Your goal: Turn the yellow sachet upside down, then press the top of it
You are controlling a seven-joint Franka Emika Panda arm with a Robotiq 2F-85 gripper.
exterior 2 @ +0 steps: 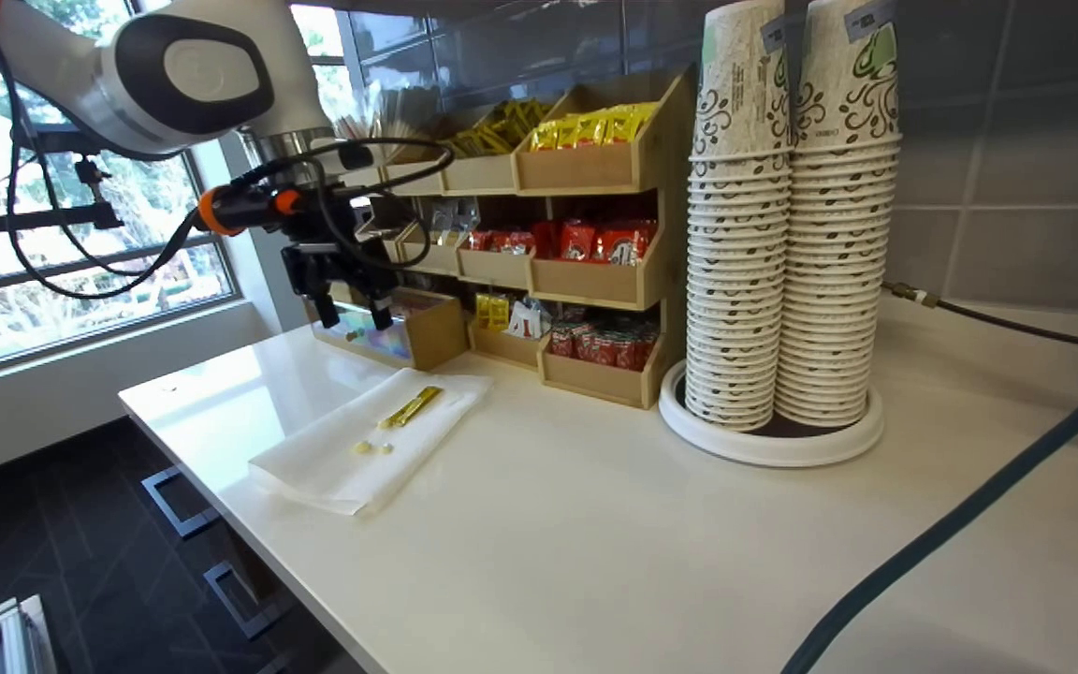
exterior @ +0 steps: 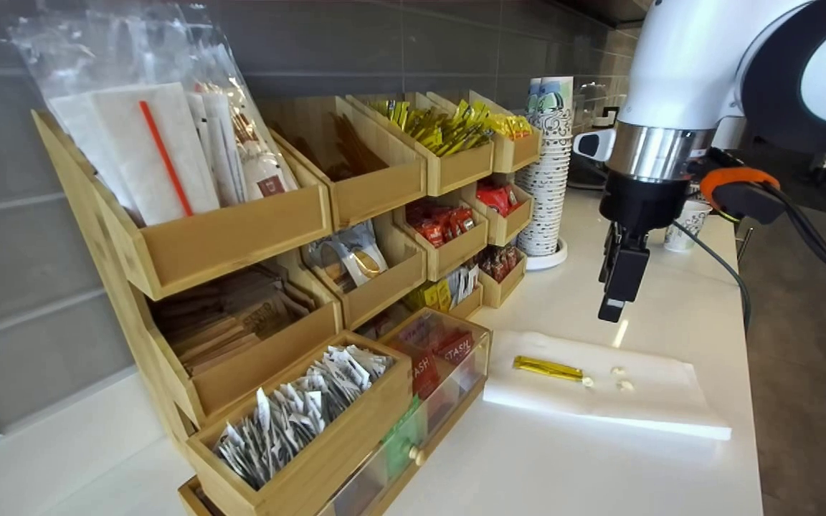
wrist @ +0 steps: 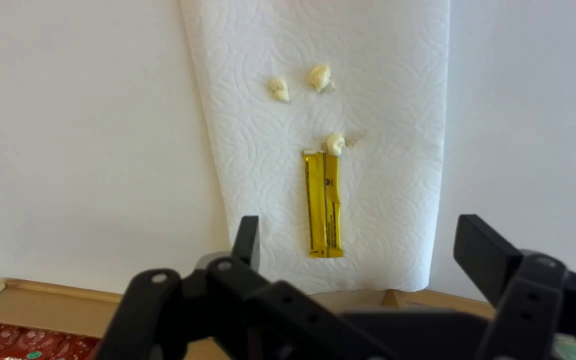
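Above the counter, the gripper hovers with its jaws spread wide, holding nothing. Below, the yellow sachet lies flat on a paper towel, one end touching a pale lump; two more lumps sit near.

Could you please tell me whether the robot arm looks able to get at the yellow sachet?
Probably, yes: the open gripper hangs above the counter, with nothing visible blocking its way down to the yellow sachet.
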